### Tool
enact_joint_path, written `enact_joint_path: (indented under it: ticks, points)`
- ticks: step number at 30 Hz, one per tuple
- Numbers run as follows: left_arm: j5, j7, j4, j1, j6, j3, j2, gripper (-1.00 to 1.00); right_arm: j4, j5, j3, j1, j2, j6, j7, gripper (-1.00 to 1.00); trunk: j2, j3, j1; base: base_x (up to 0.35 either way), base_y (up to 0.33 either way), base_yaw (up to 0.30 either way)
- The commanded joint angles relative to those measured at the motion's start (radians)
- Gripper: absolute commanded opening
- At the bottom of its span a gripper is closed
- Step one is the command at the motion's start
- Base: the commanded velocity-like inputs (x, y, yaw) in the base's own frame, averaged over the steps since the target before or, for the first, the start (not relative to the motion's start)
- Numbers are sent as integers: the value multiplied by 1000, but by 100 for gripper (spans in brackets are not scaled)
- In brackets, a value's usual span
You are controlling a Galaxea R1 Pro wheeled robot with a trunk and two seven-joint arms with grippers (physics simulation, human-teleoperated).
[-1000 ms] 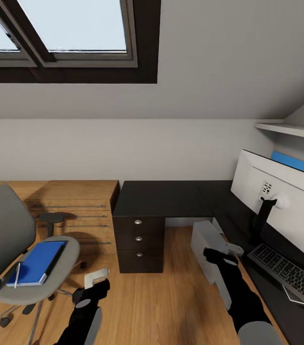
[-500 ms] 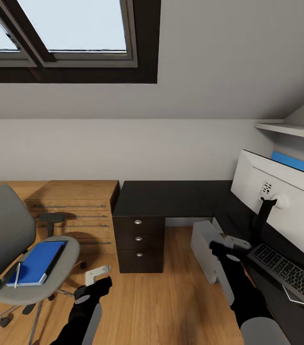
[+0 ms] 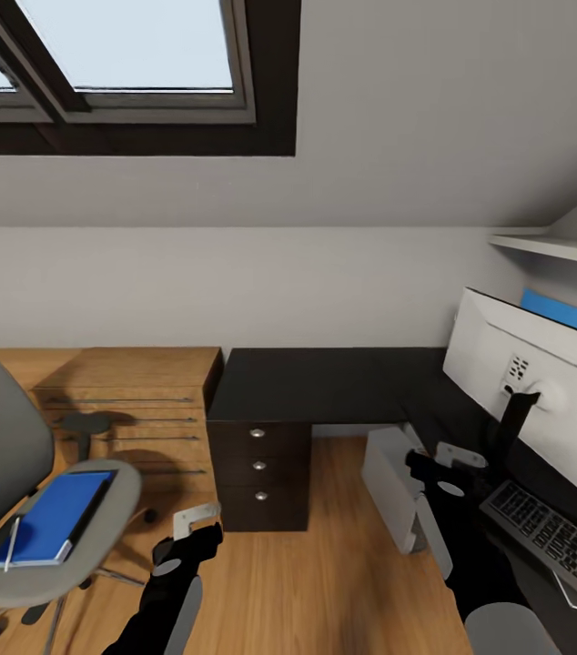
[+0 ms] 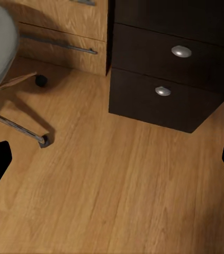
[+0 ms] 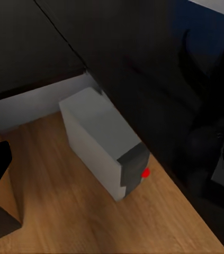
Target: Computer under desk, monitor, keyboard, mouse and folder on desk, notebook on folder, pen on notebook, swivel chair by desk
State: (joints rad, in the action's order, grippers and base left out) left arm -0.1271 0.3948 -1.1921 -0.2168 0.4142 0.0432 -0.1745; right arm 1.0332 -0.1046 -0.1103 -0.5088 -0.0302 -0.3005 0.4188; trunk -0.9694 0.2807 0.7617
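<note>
The swivel chair (image 3: 61,546) stands at the left, its base (image 4: 17,127) on the wood floor. On its seat lies the blue folder (image 3: 47,523), with the pale pen (image 3: 11,543) at its left side and the dark notebook (image 3: 96,502) along its right edge. The black desk (image 3: 325,382) carries the monitor (image 3: 543,382) and the keyboard (image 3: 552,537) at the right. The grey computer (image 3: 387,482) (image 5: 104,143) stands on the floor under it. My left gripper (image 3: 193,520) hangs open over the floor. My right gripper (image 3: 457,455) is open near the computer. The mouse is out of view.
A black three-drawer unit (image 3: 257,473) (image 4: 164,90) holds up the desk's left end, with a low wooden chest of drawers beside it. A white wall shelf (image 3: 552,247) hangs above the monitor. A flat pale sheet (image 3: 572,600) lies by the keyboard. Skylight (image 3: 125,55) overhead.
The whole picture has shifted as the camera moved forward and a little right. Both grippers sit slightly higher in the view. Chair, folder and desk items keep their places.
</note>
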Motion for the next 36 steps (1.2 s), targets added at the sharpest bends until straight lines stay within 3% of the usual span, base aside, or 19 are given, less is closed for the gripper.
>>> enact_joint_path:
  ticks: [1, 8, 17, 30, 36]
  points:
    - [-11, 8, -1, -1, 2, 3, 0, 100, 1, -9, 0, -1, 0, -2, 4, 100, -1, 1, 1, 304, -63, 0]
    - [-10, 9, -1, -1, 2, 4, 0, 100, 0, -9, 0, 0, 1, 0, 3, 100, -1, 1, 1, 313, -29, -26]
    - [-9, 8, -1, -1, 2, 4, 0, 100, -5, -9, 1, 0, 1, 0, 0, 100, -1, -3, 1, 273, 81, -192]
    - [-10, 6, -2, -1, 4, 6, 0, 100, -13, -9, 1, 0, 15, 1, -4, 100, -1, -4, 1, 39, 21, -107]
    - [-12, 5, -15, 0, 4, 18, 0, 100, -92, -9, 4, -1, 32, 10, -33, 100, -1, -4, 1, 3, 2, -9]
